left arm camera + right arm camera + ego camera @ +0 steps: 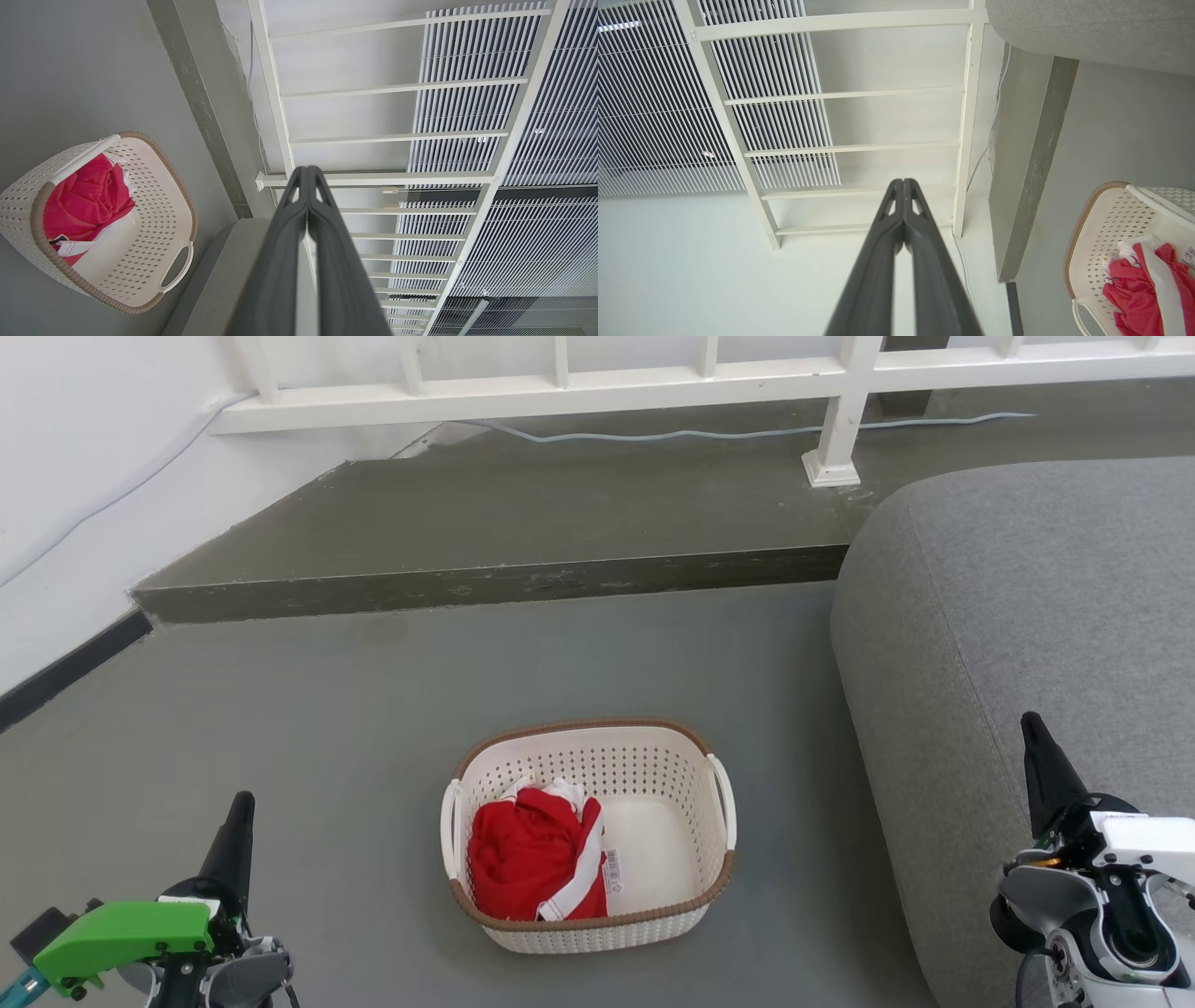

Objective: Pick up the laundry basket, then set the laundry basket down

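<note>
Grey floor (308,728) spreads bare around the left gripper (241,807), its fingers pressed together on nothing. Laundry basket (607,765) stands mid-floor, red cloth (527,854) inside, well apart from both grippers, short of the step (485,583), near the sofa (1027,597). Right gripper (1032,723), clenched on nothing, hangs over the sofa's edge.
</note>
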You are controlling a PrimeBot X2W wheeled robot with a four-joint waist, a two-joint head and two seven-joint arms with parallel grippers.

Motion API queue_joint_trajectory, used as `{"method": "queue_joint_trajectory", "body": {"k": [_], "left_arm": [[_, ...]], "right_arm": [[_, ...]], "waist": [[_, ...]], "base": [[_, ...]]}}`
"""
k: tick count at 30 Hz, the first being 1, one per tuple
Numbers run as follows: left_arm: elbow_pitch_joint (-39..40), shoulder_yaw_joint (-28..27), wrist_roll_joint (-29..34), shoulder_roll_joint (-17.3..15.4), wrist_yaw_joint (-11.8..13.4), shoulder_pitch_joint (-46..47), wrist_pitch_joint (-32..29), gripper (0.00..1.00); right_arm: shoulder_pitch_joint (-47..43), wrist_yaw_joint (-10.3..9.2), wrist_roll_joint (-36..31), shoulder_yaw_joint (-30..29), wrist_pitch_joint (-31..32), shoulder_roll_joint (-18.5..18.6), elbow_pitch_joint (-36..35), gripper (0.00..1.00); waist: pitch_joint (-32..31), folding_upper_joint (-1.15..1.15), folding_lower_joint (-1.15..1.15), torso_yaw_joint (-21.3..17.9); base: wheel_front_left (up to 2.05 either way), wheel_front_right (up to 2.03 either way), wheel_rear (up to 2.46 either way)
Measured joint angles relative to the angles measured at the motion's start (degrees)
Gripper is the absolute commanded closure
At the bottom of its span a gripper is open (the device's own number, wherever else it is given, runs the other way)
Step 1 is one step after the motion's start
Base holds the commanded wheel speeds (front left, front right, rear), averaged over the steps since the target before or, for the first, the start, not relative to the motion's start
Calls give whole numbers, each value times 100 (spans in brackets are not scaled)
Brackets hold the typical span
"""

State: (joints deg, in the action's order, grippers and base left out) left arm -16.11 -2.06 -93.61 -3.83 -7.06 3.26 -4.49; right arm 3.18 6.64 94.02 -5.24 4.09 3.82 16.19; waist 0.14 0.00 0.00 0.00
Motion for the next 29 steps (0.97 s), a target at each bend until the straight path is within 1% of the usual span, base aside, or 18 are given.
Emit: {"method": "queue_joint_trajectory", "body": {"k": [29], "left_arm": [[4,-11,0,18,0,1,0,100]], "right_arm": [[7,1,-1,-9,8,-3,-3,100]], "waist": [[2,0,0,0]], "base": [[0,0,0]]}}
